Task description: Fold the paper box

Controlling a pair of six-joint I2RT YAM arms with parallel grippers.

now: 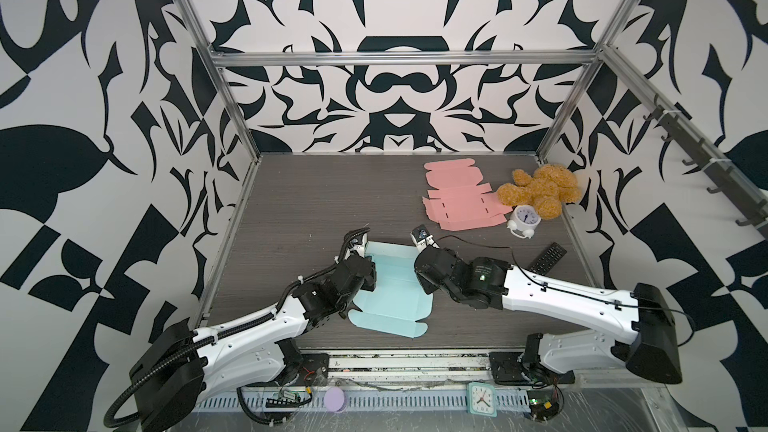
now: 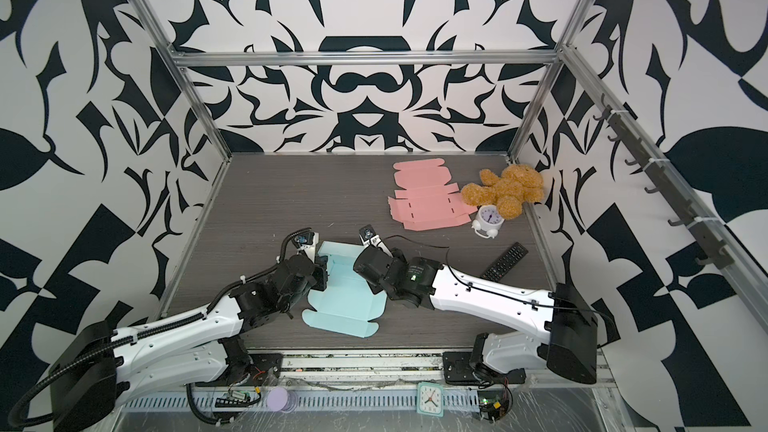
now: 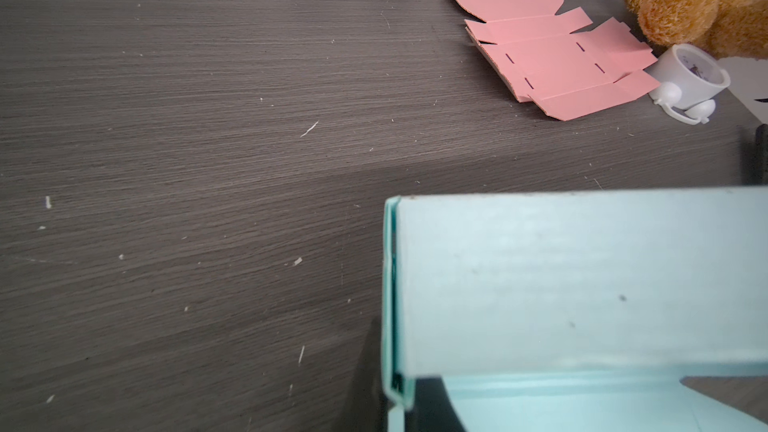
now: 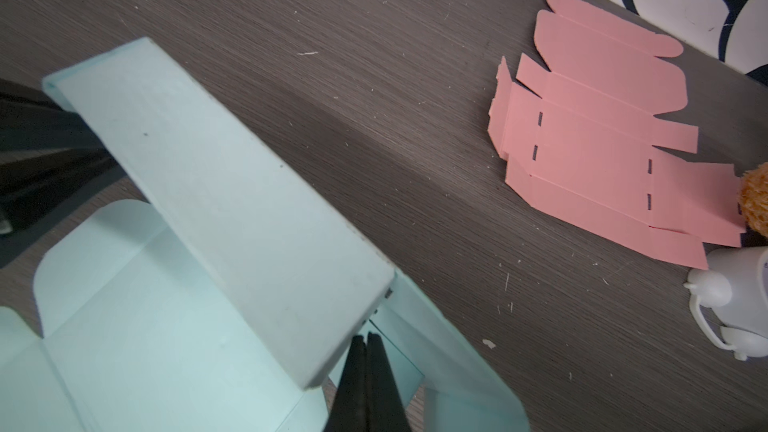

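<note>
Left gripper (image 3: 397, 392) pinched closed on left wall of blue paper box (image 1: 395, 288), near middle of bench (image 1: 299, 201) front edge; a tug could drag or crease it. Right gripper (image 4: 365, 367) closed tight, empty, at right flap; if it slips, raised back wall likely flops flat.

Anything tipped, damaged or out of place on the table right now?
The white alarm clock lies tipped over, its bells on the table, beside the teddy bear. The blue box looks undamaged.
</note>
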